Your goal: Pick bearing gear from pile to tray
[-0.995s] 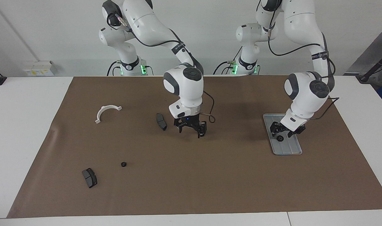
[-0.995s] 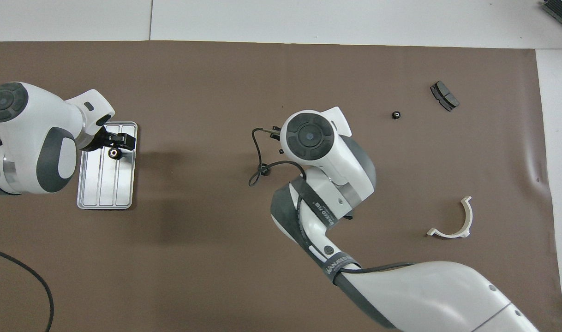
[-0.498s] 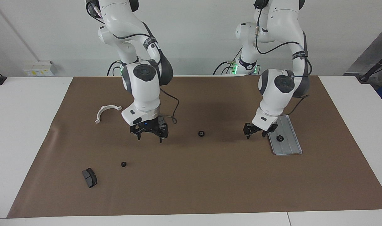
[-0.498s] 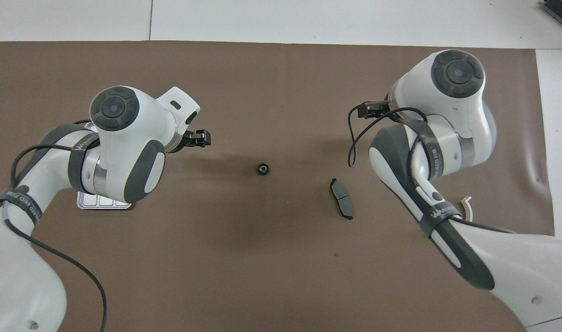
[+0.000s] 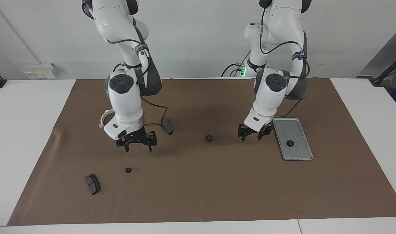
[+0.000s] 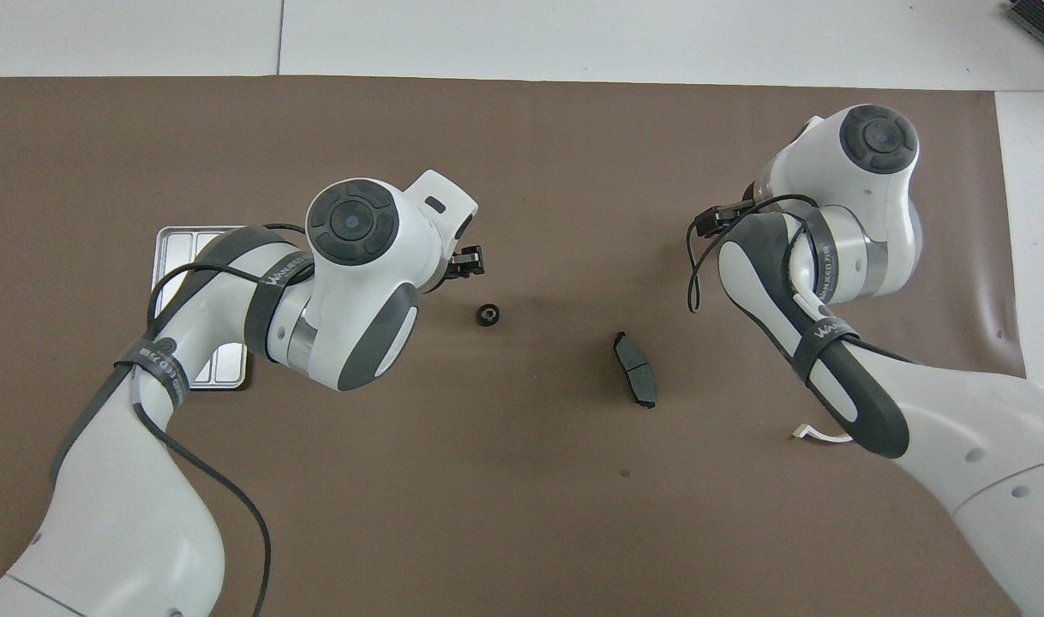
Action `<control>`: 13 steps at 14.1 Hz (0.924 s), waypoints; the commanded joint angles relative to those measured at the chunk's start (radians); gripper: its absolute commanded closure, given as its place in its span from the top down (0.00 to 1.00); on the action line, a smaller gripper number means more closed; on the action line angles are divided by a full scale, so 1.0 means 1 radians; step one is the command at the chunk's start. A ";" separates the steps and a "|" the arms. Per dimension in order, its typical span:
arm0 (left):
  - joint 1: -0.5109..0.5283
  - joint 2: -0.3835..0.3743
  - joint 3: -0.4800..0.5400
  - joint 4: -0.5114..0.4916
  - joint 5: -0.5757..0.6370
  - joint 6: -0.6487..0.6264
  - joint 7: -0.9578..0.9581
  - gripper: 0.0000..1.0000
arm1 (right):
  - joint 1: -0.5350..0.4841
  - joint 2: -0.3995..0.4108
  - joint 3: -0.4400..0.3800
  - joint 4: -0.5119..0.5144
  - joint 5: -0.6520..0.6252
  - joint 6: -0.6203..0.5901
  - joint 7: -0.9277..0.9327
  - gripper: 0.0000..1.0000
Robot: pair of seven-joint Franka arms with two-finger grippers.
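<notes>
Presently the left gripper [image 5: 251, 136] hangs over the brown mat [image 5: 198, 182] between a loose black ring [image 5: 209, 138] and the tray [image 5: 298, 155], fingers spread, holding nothing. A second ring [image 5: 290, 142] lies in the tray, at the left arm's end of the table. The right gripper [image 5: 138, 147] hangs over the mat near a third ring [image 5: 128, 170], fingers apart and empty. Two dark pads [image 5: 93, 184] [image 5: 167, 126] and the white bracket [image 5: 102, 120] lie scattered at the right arm's end.

White table [image 5: 29, 130] under brown mat [image 5: 198, 188]: tray [image 5: 300, 152], black rings [image 5: 209, 138], grey pads [image 5: 93, 184], white bracket [image 5: 104, 118].
</notes>
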 commanded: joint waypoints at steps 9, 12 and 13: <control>-0.121 0.090 0.021 0.015 0.011 0.010 -0.080 0.70 | -0.043 0.051 0.009 0.048 -0.010 0.040 -0.033 1.00; -0.131 0.084 0.021 -0.018 0.013 0.039 -0.110 0.69 | -0.046 0.068 0.009 0.074 -0.007 0.046 -0.033 0.80; -0.131 0.081 0.021 -0.031 0.013 0.044 -0.111 0.69 | -0.046 0.068 0.009 0.074 -0.007 0.048 -0.033 0.70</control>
